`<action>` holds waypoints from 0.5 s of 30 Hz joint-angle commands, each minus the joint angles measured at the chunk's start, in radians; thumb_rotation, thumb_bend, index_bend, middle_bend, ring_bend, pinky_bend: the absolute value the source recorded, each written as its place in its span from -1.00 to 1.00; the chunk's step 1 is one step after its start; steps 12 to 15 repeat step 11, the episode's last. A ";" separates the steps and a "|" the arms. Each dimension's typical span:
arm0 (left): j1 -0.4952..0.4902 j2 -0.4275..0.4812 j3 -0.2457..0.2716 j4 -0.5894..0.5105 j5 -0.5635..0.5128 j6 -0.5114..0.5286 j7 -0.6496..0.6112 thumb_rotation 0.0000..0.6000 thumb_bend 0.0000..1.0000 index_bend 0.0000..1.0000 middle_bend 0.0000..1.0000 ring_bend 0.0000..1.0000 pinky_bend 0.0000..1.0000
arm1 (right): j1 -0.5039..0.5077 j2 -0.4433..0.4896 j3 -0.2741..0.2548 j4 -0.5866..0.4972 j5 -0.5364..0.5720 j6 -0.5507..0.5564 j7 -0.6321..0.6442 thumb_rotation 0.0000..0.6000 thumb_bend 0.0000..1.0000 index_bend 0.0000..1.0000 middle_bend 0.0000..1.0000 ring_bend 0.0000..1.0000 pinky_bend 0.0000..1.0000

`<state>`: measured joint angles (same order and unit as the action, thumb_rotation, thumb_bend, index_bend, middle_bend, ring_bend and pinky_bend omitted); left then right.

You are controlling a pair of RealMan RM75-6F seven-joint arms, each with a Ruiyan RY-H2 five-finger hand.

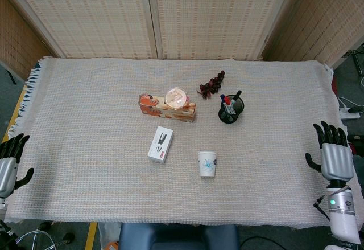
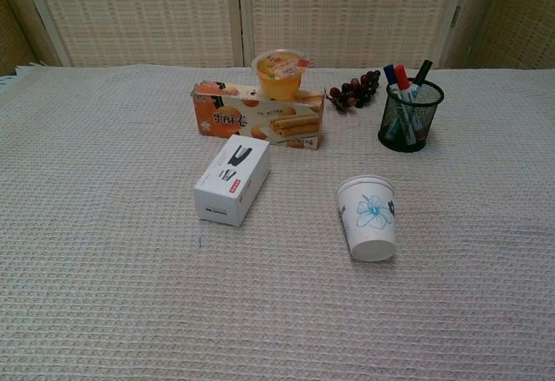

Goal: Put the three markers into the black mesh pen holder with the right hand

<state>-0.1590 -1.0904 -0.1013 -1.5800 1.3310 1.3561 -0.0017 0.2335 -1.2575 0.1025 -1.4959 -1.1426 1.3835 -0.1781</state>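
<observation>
It looked like a staged test room: a cloth-covered table (image 1: 85, 102) with woven-reed screens (image 1: 205, 13) at twelve o'clock.

A rough, matt waffle-weave cloth (image 2: 104, 294) covers the worktop. The pen holder (image 2: 410, 116) is black wire mesh. The cup (image 2: 369, 218) looks like matt paper, the white box (image 2: 232, 180) smooth card, the snack box (image 2: 257, 118) glossy printed card.

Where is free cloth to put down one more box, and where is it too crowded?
Free: the wide cloth left of the white box and the near strip in front of the paper cup. Crowded: the far middle, where the snack box, the grapes and the mesh pen holder stand close together.
</observation>
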 commanded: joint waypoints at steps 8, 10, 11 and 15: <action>-0.004 -0.004 0.001 0.006 -0.006 -0.010 0.005 1.00 -0.36 -0.96 -1.00 -1.00 -0.88 | -0.024 0.041 0.037 0.003 0.008 -0.062 0.101 1.00 -0.48 -0.80 -0.95 -0.97 -1.00; -0.003 -0.004 0.001 0.007 -0.006 -0.009 0.005 1.00 -0.36 -0.95 -1.00 -1.00 -0.88 | -0.025 0.043 0.039 0.003 0.009 -0.070 0.101 1.00 -0.48 -0.80 -0.95 -0.97 -1.00; -0.003 -0.005 0.001 0.007 -0.006 -0.009 0.006 1.00 -0.36 -0.95 -1.00 -1.00 -0.88 | -0.025 0.044 0.039 0.002 0.010 -0.073 0.099 1.00 -0.48 -0.80 -0.95 -0.97 -1.00; -0.003 -0.005 0.001 0.007 -0.006 -0.009 0.006 1.00 -0.36 -0.95 -1.00 -1.00 -0.88 | -0.025 0.044 0.039 0.002 0.010 -0.073 0.099 1.00 -0.48 -0.80 -0.95 -0.97 -1.00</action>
